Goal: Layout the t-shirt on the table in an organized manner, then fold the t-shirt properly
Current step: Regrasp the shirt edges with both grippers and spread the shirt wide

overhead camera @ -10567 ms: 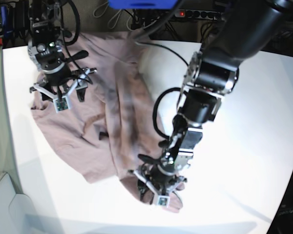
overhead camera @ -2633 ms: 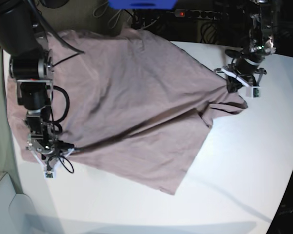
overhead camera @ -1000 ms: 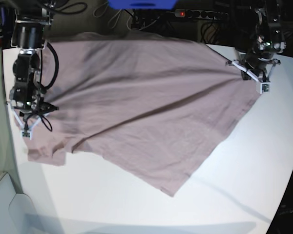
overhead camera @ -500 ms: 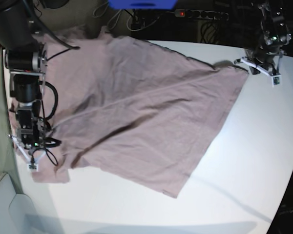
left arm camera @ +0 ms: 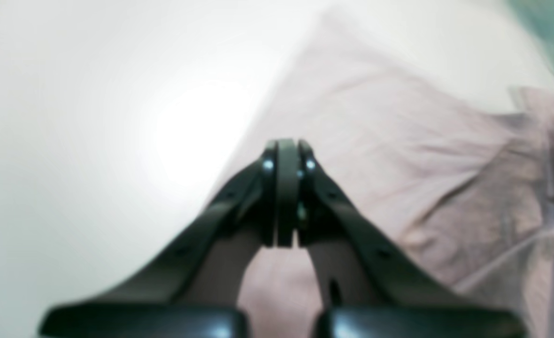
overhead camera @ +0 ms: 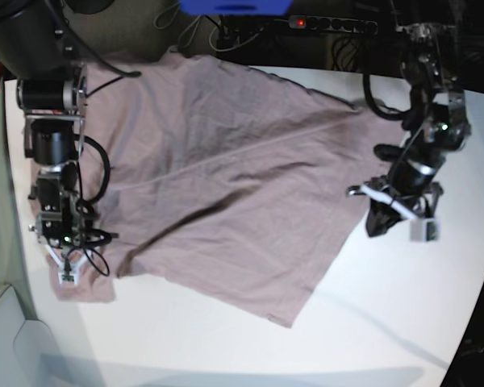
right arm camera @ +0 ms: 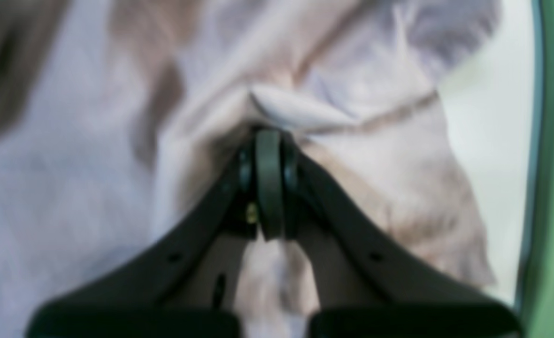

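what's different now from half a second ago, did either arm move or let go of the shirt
The left gripper swung from the table's far corner toward the near side, along the t-shirt edge; its jaws are shut on nothing visible. The right gripper stayed low at its edge, shut on a fold. The shirt lies spread much as before on the table.

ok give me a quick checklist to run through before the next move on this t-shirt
1. Right tool shut on the t-shirt: ok, a bunched fold sits at its closed tips in the right wrist view.
2. Left tool holding cloth: not ok, it is shut with nothing seen between the tips, hanging over the shirt's edge.
3. Shirt spread flat: not ok, a long crease runs across it and the corner by the right tool is crumpled.
4. Shirt fully on the table: cannot tell, the far edge is lost against the dark background.
5. Neck and sleeves located: cannot tell, the wrist views are blurred.
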`<state>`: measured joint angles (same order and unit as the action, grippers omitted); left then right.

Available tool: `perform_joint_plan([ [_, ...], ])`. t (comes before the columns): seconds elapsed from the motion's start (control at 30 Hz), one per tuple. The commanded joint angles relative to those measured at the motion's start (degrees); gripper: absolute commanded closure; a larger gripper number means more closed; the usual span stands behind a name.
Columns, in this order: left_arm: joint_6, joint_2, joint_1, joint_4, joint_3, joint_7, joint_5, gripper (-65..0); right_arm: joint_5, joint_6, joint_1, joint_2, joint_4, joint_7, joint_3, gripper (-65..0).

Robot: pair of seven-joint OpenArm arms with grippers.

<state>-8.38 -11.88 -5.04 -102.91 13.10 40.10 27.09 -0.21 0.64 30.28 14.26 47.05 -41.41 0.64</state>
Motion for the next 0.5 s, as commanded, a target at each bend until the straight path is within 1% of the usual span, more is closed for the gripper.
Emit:
perform_joint_plan([
  [0.0,0.60,0.06,2.44,1.33,-1.63,0.30,-1.55,-0.1,-0.19,0.45,0.00,0.64,3.37,-0.31,0.72,0.0],
  [0.1,0.34,4.01,11.06,13.20,-6.55,1.79,-7.53,-0.1,-0.19,0.45,-3.60,0.64,11.90,-1.27,1.77,0.0],
  [0.23,-0.01,7.26,17.92,27.44,-8.40,0.65,-12.63,-0.1,-0.19,0.45,-7.29,0.64,19.90,-1.45,1.86,0.0],
  [0.33,-0.01,7.88,21.08,35.27,-8.49,-2.78,-14.74,-0.1,-0.19,0.45,-9.23,0.73,23.50,-1.62,1.86,0.0],
  [0.4,-0.01,7.53,22.58,39.75,-8.49,-4.98,-15.71,-0.1,-0.19,0.45,-10.37,1.78,25.88,-3.21,1.95,0.0],
  [0.47,-0.01,7.35,23.37,44.14,-8.40,-7.00,-16.32,-0.1,-0.19,0.45,-10.28,2.05,26.84,-5.49,1.95,0.0],
])
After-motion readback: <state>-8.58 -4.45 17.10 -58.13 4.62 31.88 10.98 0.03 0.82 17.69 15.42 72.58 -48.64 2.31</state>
